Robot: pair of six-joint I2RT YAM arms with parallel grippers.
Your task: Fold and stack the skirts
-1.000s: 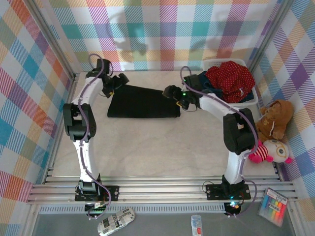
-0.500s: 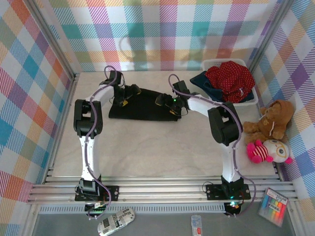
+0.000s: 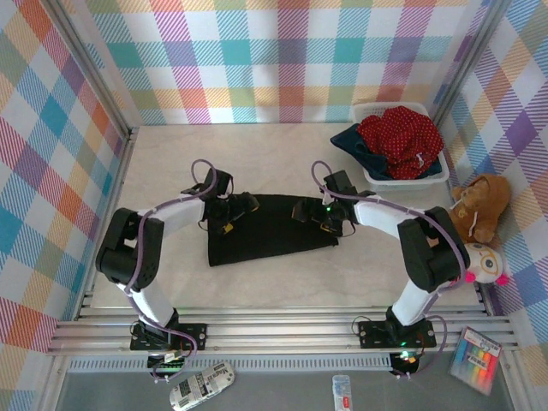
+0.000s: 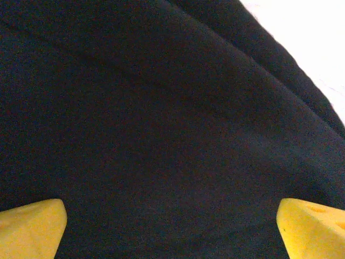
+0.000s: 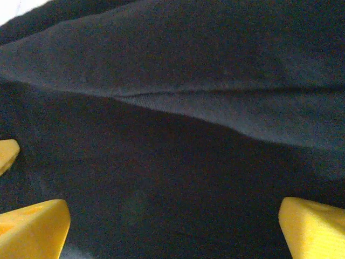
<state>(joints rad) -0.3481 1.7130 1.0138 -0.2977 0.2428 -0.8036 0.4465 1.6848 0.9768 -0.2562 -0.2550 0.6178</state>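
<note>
You see a pale table (image 3: 257, 154). A black skirt (image 3: 265, 235) lies flat near its middle. At the far right corner, a white basket (image 3: 432, 180) holds a red dotted skirt (image 3: 401, 137) over blue denim skirts (image 3: 351, 141). Your left gripper (image 3: 242, 205) sits over the black skirt's upper left edge, jaws spread wide. Your right gripper (image 3: 310, 214) sits over its upper right edge, equally wide.

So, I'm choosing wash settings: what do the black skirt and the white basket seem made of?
Black skirt: soft matte cloth, likely a fine knit or weave; it creases in gentle folds and shows no shine up close. White basket: probably rigid plastic, smooth pale walls holding shape; too small to be sure.
</note>
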